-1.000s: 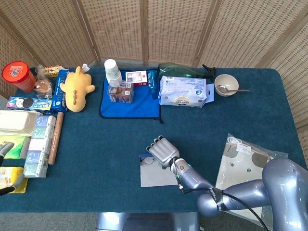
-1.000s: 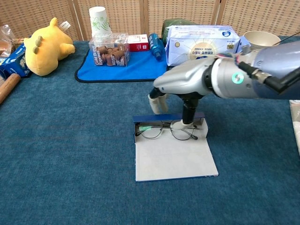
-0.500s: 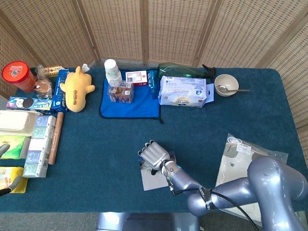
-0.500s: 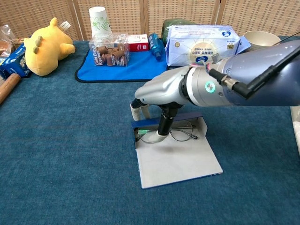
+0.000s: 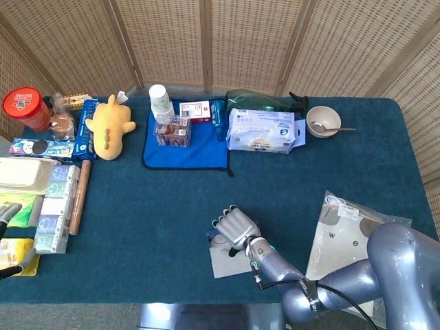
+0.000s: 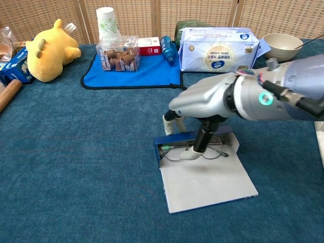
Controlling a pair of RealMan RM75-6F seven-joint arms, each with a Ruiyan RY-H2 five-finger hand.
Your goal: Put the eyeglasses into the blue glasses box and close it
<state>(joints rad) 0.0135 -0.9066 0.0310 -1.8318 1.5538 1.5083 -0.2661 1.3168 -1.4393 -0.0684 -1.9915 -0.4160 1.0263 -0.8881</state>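
Since half a second ago I see the blue glasses box (image 6: 202, 169) has slid to the robot's right across the surface (image 6: 76, 167), and my right robot hand (image 6: 195, 134) has gone with it. The box lies open, its pale lid flat toward the robot. The eyeglasses (image 6: 192, 151) sit in the tray directly under the robot hand, whose fingers (image 6: 198, 144) are behind the box's blue back wall, with only the thumb inside over the glasses; I cannot tell whether it touches them. The left robot hand (image 5: 8, 234) is far off at the surface's left edge, barely visible.
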